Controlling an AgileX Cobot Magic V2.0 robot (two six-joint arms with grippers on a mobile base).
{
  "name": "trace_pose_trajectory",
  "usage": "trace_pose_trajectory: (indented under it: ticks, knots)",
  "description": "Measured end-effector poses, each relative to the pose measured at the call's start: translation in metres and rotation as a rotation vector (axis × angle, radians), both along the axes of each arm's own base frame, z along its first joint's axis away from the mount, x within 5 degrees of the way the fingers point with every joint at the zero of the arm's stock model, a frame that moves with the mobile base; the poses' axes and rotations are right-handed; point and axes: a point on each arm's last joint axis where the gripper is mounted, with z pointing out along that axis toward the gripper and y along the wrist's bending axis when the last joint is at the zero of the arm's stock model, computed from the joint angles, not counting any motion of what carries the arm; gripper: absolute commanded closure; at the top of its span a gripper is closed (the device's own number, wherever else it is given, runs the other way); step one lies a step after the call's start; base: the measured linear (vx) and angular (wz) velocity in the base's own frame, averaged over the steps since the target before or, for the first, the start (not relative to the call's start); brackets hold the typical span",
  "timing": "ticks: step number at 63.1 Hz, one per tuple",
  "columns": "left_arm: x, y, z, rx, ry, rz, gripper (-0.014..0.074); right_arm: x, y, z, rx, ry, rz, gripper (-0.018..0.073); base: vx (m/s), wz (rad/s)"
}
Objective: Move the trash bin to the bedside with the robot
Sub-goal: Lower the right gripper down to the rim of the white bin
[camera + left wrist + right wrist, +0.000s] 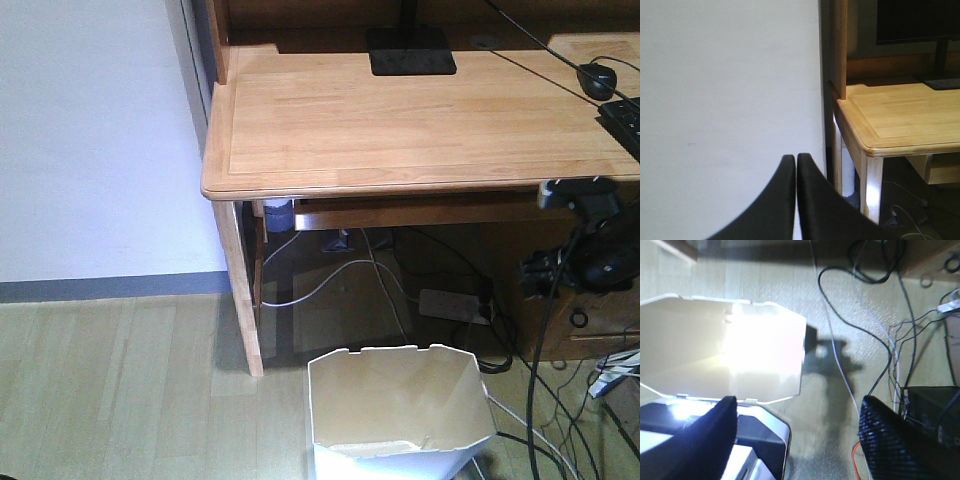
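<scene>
- Wall [90, 140], white, fills the left above pale wooden floor [120, 380]; rightward, a light wooden tabletop [400, 120] with cables [440, 260] tangled beneath.
- Trash bin [400, 410] stands upright on the floor before the tabletop, mouth open.
- Left end effector [795, 159]: fingers pressed together, empty, facing wall and tabletop corner.
- Right end effector [799, 401]: fingers spread wide, empty; bin rim just ahead, toward one finger.
- Front view alone shows bin before tabletop; right wrist view also shows bin with end effector.
</scene>
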Motion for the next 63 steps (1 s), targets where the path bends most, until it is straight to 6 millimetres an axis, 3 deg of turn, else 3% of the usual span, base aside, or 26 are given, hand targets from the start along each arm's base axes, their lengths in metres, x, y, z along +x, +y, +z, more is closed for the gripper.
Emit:
trace_pose_trajectory:
  ticks: [14,25,38,63]
  knots:
    - [0.000,0.000,0.000,0.000,0.000,0.000,0.0603,0.009,-0.002,-0.075,-0.007,0.095,0.028,0.0069,0.00,0.00]
    - [0.000,0.000,0.000,0.000,0.000,0.000,0.0603,0.005,-0.005,-0.127,-0.034,0.143,0.021,0.0069,0.00,0.00]
    - [0.000,0.000,0.000,0.000,0.000,0.000,0.0603,0.003,-0.003,-0.178,-0.049,0.203,0.057,0.0069,0.00,0.00]
    - [0.000,0.000,0.000,0.000,0.000,0.000,0.0603,0.023,0.010,-0.259,-0.041,0.262,0.085,0.0068,0.00,0.00]
